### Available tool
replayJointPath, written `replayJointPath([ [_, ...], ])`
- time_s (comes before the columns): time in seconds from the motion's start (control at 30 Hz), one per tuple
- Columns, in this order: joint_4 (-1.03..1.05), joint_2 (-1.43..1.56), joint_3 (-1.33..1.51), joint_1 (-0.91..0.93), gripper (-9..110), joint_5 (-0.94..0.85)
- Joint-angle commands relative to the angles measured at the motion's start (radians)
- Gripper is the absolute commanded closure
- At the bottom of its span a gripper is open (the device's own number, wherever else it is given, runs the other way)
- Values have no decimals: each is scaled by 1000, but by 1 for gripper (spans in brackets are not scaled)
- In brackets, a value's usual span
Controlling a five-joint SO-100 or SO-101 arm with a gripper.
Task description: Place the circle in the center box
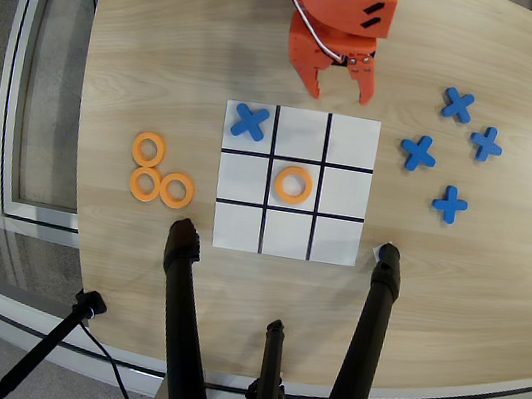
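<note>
An orange circle lies flat in the center box of the white 3x3 grid in the overhead view. Nothing touches it. My orange gripper hangs above the bare wood just beyond the grid's top edge, well away from the circle. Its two fingers are spread apart with nothing between them. A blue X occupies the grid's top-left cell.
Three more orange rings are clustered on the table left of the grid. Several blue X pieces lie scattered to the right. Black tripod legs cross the table's near edge below the grid.
</note>
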Motion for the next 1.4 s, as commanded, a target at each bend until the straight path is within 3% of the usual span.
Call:
replayJointPath([
  [0.0, 8, 100, 78, 8, 79, -44],
  [0.23, 9, 207, 230, 34, 80, -126],
  [0.57, 41, 351, 393, 41, 100, -126],
  [0.83, 38, 351, 419, 75, 102, -132],
  [1.07, 46, 351, 419, 272, 102, -132],
  [1.37, 60, 379, 419, 699, 101, -123],
])
